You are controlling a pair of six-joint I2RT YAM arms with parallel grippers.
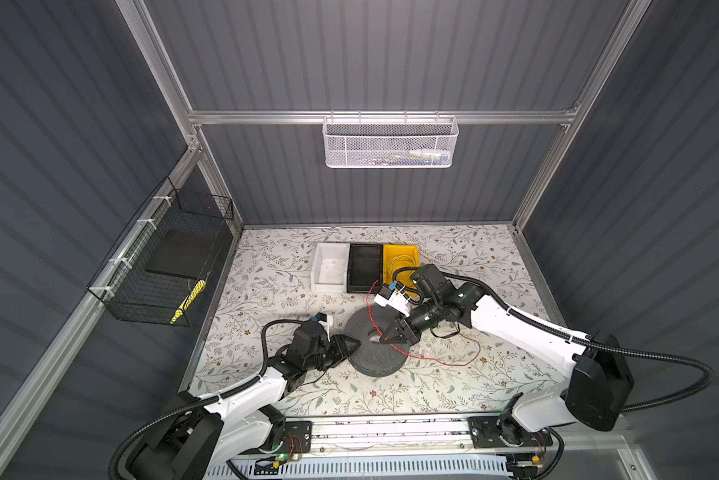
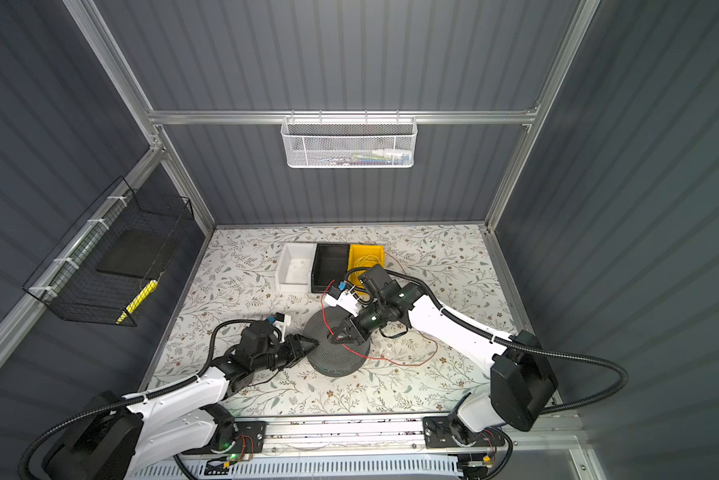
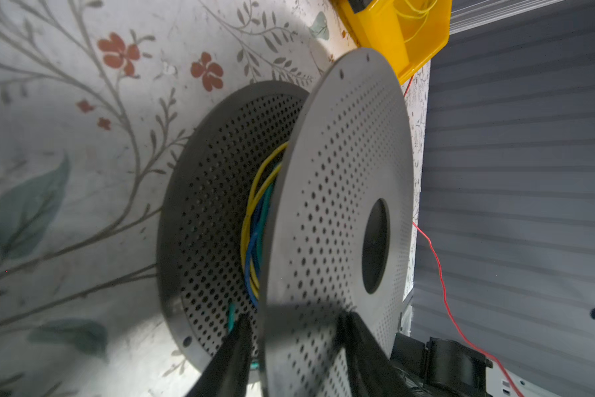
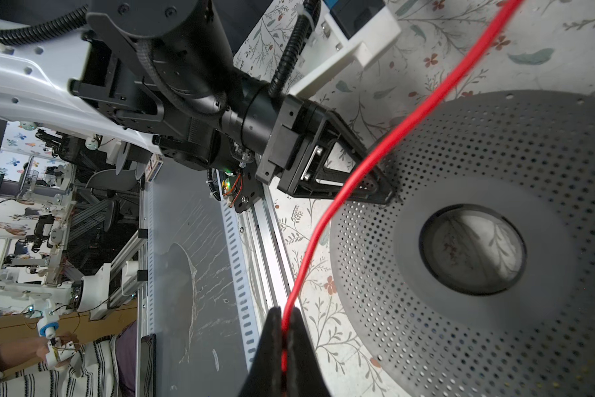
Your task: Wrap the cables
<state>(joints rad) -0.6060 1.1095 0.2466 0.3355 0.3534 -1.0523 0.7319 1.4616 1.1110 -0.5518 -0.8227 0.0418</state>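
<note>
Floral tabletop [image 1: 453, 257] bears a grey spool [image 1: 374, 353]. Right gripper [image 4: 284, 330] fingers pinch together on the red cable [image 4: 368, 165], which climbs from between them over the spool (wound cables [image 3: 251, 240] inside). Left gripper [image 3: 294, 318] fingers stand apart, straddling the top flange.

- spool [image 1: 370, 358]: matt grey plastic, smooth, perforated flanges.
- red cable [image 4: 442, 86]: smooth, glossy plastic sheath.
- table cover [image 1: 453, 266]: floral-printed sheet, smooth, slight sheen.
- yellow bin [image 3: 423, 44]: glossy moulded plastic.
- wall basket [image 1: 389, 145]: white-coated metal mesh.
- frame rail [image 1: 266, 117]: bare aluminium, satin.
- right gripper [image 4: 285, 311]: matt black, plastic-looking.
</note>
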